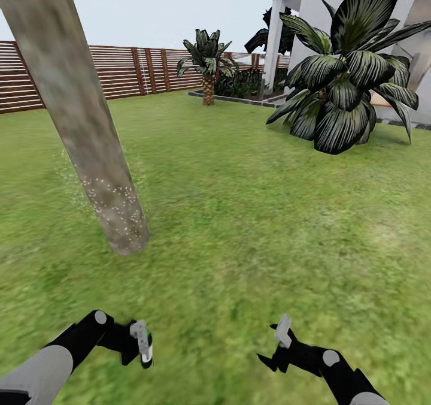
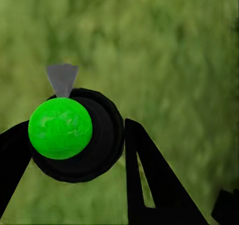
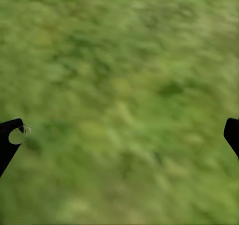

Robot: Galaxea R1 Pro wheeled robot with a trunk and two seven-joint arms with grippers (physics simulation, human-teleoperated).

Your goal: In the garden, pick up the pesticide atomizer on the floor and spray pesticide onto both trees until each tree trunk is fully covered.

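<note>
The pesticide atomizer (image 2: 74, 135) — green ball on a black body — was gripped between the fingers of the left hand (image 1: 140, 346), low over the lawn (image 1: 251, 213). The right hand (image 1: 281, 333) was spread wide and empty. White specks were seen on the leaning tree trunk (image 1: 90, 135) — ahead, left.

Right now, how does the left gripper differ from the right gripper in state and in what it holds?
The left gripper is shut on the pesticide atomizer, a black body with a green round part and a grey nozzle; the right gripper holds nothing. The left gripper's fingers press the atomizer's sides, while the right gripper's fingers stand wide apart. Both hang low over the grass lawn, short of the speckled tree trunk.
</note>
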